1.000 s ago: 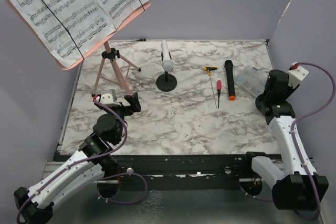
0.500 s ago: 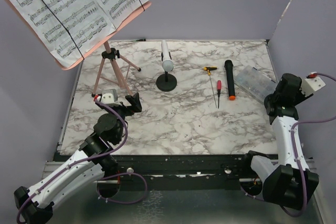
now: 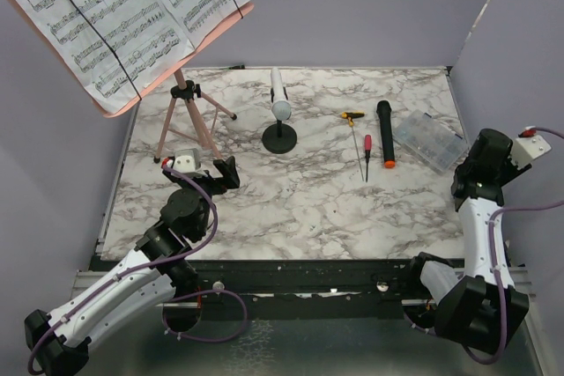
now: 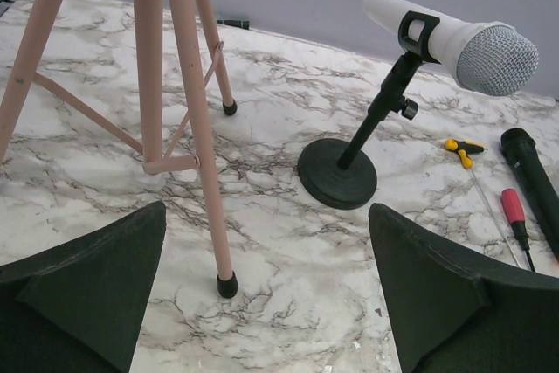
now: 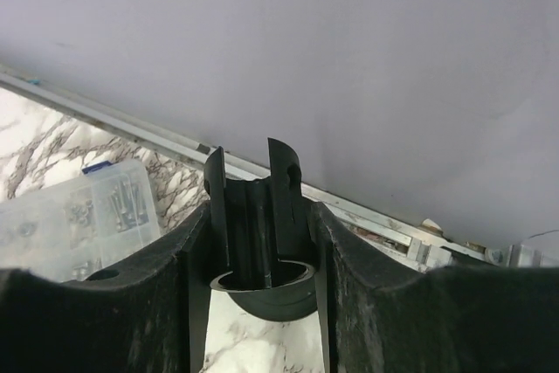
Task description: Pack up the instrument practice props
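My right gripper [image 5: 259,246] is pinched on a black round-based holder [image 5: 253,198], the clear box [image 5: 79,216] near its left. My left gripper [image 4: 266,242] gapes wide, the pink tripod [image 4: 208,172] leg just ahead.

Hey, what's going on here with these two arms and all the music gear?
Two robot arms are packing up music practice props. The right fingers are shut on a black microphone holder, beside a clear compartment box. The left fingers are open, facing the legs of the pink music stand, touching nothing. The white microphone sits clipped in its own holder; the black microphone lies flat.
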